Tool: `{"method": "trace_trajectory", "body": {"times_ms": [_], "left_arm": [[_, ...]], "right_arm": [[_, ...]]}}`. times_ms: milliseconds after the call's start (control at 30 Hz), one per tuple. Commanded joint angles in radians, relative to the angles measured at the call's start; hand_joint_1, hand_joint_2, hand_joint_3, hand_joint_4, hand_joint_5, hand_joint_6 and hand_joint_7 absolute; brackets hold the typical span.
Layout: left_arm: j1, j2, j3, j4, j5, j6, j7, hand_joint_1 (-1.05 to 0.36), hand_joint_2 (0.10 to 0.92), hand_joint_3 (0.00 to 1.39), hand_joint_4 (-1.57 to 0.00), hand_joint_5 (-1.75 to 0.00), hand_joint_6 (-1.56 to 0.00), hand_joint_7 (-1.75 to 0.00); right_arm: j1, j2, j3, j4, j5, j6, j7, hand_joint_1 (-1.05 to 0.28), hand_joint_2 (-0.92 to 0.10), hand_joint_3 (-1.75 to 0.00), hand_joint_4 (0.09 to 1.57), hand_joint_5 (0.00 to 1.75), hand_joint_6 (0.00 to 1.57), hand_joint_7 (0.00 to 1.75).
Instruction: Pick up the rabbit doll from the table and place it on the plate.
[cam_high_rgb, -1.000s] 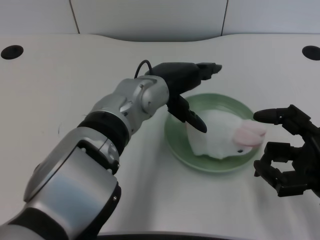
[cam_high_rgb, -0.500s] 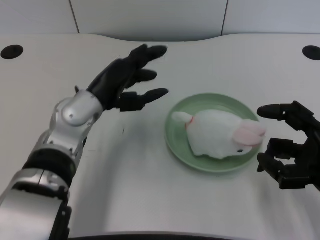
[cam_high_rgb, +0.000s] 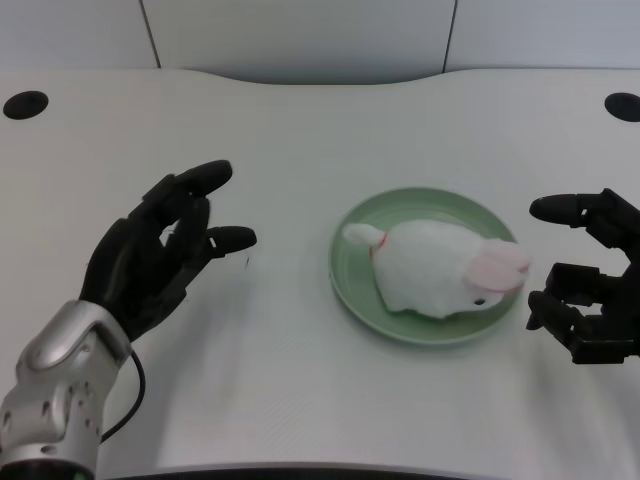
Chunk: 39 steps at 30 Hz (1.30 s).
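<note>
The rabbit doll (cam_high_rgb: 440, 268) lies on the green plate (cam_high_rgb: 352, 290), which sits toward the right half of the bench (cam_high_rgb: 300, 130), nearer the front edge than the back. Its white body fills most of the plate's middle; the pink ear points toward the right edge of the bench and the small tail toward the left. The placing looks done.

The left hand (cam_high_rgb: 160, 255) is over the left part of the bench, well apart from the plate, fingers half open and holding nothing. The right hand (cam_high_rgb: 590, 290) waits just beside the plate's right rim, fingers curled, not touching plate or doll so far as can be seen.

Little remains to go wrong, but a few risks stand out. The doll's head and ear reach close to the plate's right rim, so the soft body could slump or roll that way and come to hang over the edge; a knock to the bench or plate would be enough. The right hand is the nearest hazard: any twitch toward the left edge of the bench could nudge the plate or catch the ear. The left hand, if it swept back toward the plate while withdrawing, could drag the tail and pull the doll off. Whether the plate would slide readily on the smooth white surface cannot be told.
</note>
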Motion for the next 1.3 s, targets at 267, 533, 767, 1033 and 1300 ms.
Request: {"method": "trace_trajectory", "body": {"times_ms": [267,533,767,1033,1300], "left_arm": [[0.176,0.009,0.081,-0.156,-0.080,0.212,0.094,-0.65,0.921,0.77,-0.27,-1.71,-0.11,-1.13],[0.240,0.016,0.056,-0.159,-0.023,0.168,0.112,-0.63,0.921,0.80,-0.53,-1.75,-0.31,-1.31],[0.234,0.016,0.009,-0.031,0.106,-0.101,0.088,-0.59,0.921,0.76,-0.69,-1.75,-0.37,-1.68],[0.181,0.012,0.005,0.140,0.147,-0.323,0.070,-0.61,0.921,0.70,-0.62,-1.75,-0.33,-1.72],[0.109,0.030,0.019,0.340,0.182,-0.578,0.058,-0.62,0.921,0.74,-0.64,-1.75,-0.36,-1.74]], "right_arm": [[0.006,-0.007,-0.022,0.001,0.029,-0.001,0.007,0.19,-0.18,-1.25,1.03,1.25,0.90,1.12],[0.017,-0.010,-0.021,-0.013,0.023,-0.002,0.000,0.22,-0.19,-1.27,1.03,1.25,0.89,1.14],[0.004,-0.019,-0.031,0.015,0.030,0.002,0.011,0.23,-0.22,-1.26,1.01,1.27,0.86,1.16],[-0.028,-0.023,-0.043,0.069,0.033,-0.001,0.027,0.20,-0.22,-1.24,1.02,1.28,0.85,1.18],[-0.068,-0.020,-0.039,0.161,0.009,-0.068,0.026,0.20,-0.20,-1.24,1.04,1.26,0.86,1.17]]}}
